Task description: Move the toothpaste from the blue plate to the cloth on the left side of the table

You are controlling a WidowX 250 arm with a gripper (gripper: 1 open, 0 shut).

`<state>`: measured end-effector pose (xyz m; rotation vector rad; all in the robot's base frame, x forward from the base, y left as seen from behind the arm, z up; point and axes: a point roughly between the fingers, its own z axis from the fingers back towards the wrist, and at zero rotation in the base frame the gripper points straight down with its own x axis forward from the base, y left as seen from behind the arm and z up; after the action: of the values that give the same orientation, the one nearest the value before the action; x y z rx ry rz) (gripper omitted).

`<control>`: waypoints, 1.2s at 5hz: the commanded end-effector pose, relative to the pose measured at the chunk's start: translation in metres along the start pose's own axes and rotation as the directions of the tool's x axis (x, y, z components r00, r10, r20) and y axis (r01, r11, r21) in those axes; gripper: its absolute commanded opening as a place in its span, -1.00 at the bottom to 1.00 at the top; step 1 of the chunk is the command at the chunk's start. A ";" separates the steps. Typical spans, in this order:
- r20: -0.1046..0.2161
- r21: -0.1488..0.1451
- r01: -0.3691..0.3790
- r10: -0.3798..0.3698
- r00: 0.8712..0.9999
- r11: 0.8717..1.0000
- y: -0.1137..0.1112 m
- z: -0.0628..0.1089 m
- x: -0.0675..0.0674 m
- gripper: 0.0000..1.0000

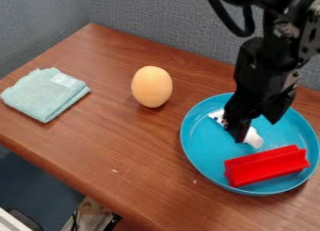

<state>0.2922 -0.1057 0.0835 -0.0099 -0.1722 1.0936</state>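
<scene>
Single view, looking down from above

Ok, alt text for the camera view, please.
A black gripper reaches over a small white tube on a round turquoise plate, beside a red block. Left: brown egg, folded pale-green cloth.

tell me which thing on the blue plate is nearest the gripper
The toothpaste, the small white tube right at the gripper; the red block lies farther off.
</scene>
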 end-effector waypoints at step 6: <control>0.086 -0.123 0.023 -0.012 0.996 0.992 0.001 0.024 -0.002 1.00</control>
<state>0.2860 -0.1043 0.0889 -0.0306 -0.2718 1.0917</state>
